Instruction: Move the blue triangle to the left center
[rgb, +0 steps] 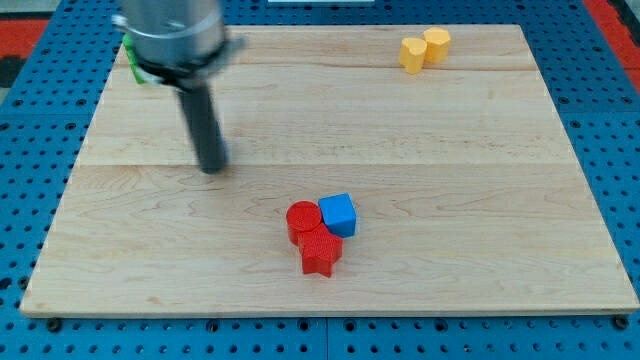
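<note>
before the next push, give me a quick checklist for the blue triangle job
1. Position of my tip on the wooden board: ok, at the view's left.
2. Blue triangle located: cannot tell; only a blue sliver shows beside my tip.
3. Square blue cube kept out of it: ok, it sits apart, touching the red cylinder.
4. Two yellow blocks away from the path: ok, at the view's top right.

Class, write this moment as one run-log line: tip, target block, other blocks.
my tip: view's left-centre, blue sliver at it, shape unclear | blue cube: touching red cylinder, red star | yellow blocks: top right
</note>
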